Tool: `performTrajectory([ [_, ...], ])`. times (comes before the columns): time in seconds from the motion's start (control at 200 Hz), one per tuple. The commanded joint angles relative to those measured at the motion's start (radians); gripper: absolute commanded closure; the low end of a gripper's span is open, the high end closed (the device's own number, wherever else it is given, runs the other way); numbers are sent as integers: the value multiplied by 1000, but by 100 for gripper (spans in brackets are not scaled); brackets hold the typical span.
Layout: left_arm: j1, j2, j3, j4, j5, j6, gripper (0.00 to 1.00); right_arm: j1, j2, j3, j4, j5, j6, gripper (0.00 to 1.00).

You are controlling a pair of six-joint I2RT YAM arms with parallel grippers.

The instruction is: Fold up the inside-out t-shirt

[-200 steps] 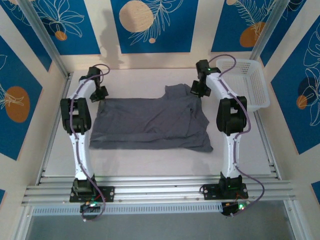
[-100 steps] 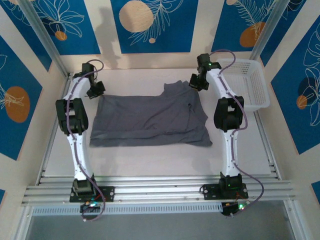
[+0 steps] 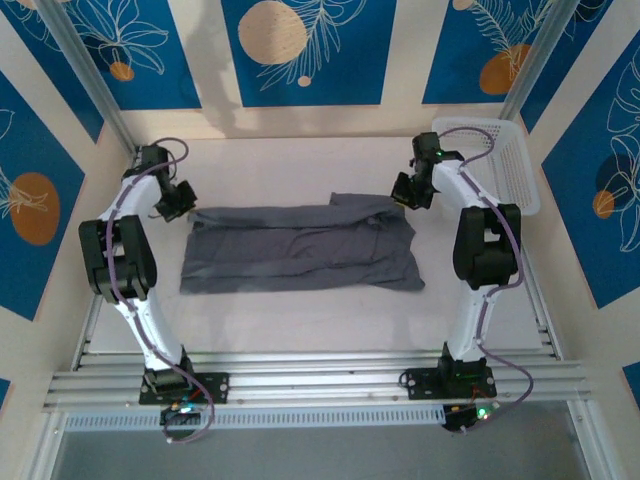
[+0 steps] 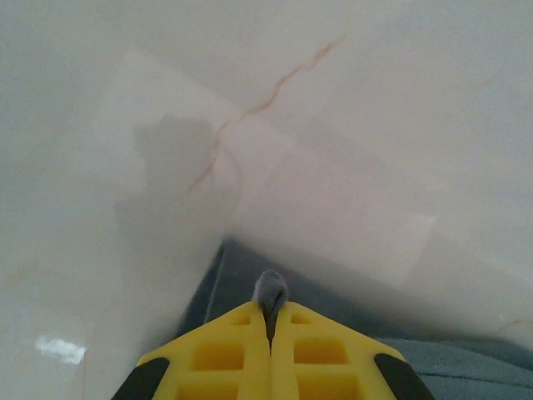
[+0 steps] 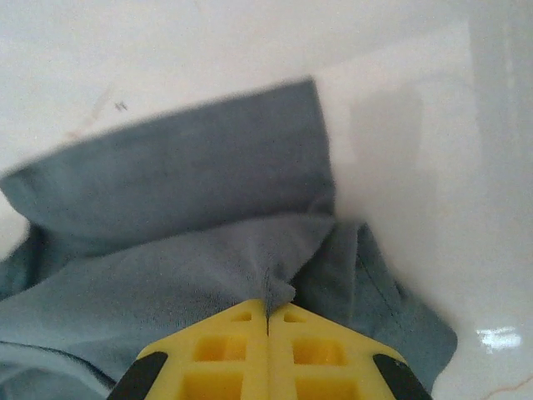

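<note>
White tabletop (image 3: 300,330) carries the t-shirt (image 3: 300,250), which lies across its middle as a long grey band, well apart from the basket (image 3: 512,170) at the far right corner.

The left gripper (image 3: 186,208) is clamped on the shirt's far left corner; in the left wrist view its yellow fingers (image 4: 225,354) meet with a small nub of grey cloth (image 4: 271,289) pinched between them. The right gripper (image 3: 402,198) is likewise closed on the far right corner, and its wrist view shows its fingers (image 5: 312,350) pressed together on a fold of the fabric (image 5: 191,192).

A second ago the left gripper sat nearer the centre, and a flap of the shirt stuck out toward the back wall. Now the left arm has moved outward, the far edge is pulled nearly straight, and the shirt is shallower from front to back.

The surface is glossy, with a thin brownish vein (image 4: 266,100) in it. Blue panels (image 3: 300,50) with leaf and circle patterns line the walls, and aluminium rails (image 3: 320,380) cross the near edge.
</note>
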Motion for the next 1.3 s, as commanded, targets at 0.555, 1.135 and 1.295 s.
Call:
performTrajectory([
  [0.555,32,-183,-338,134,20,-47,100,11,-119,-294,38,5,71,83],
  [1.135,-5,-429,-333,135,61,-17,44,76,-81,12,-95,142,48,41],
  [1.295,-147,-531,-368,133,163,72,42,92,167,284,-180,254,68,37],
])
